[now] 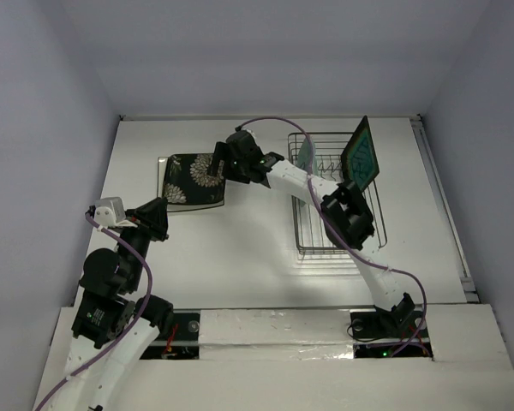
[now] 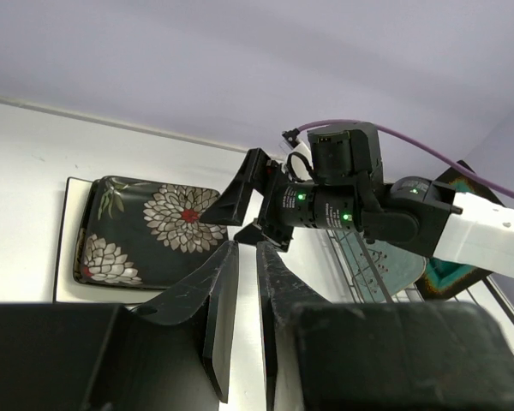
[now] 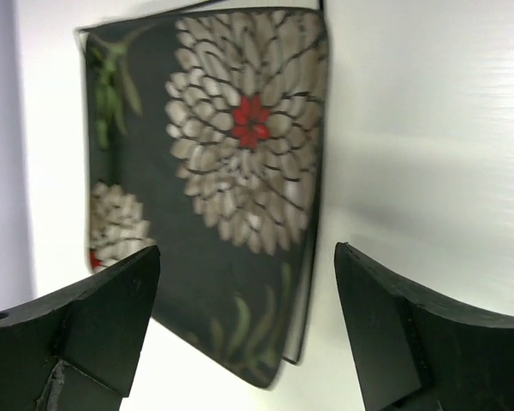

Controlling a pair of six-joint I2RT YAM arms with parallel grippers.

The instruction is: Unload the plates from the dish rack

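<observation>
The black flowered plate lies flat on the white square plate at the back left of the table. My right gripper is open and empty over the black plate's right edge, not touching it. The wire dish rack stands at the right. In it the brown-rimmed teal plate stands upright and the mint-green oval plate leans. My left gripper hovers near the stack's front, its jaws almost together with a thin gap and nothing between them.
The right arm stretches across the front of the rack. The left wrist view shows the right gripper beside the black plate. A wall runs behind the table.
</observation>
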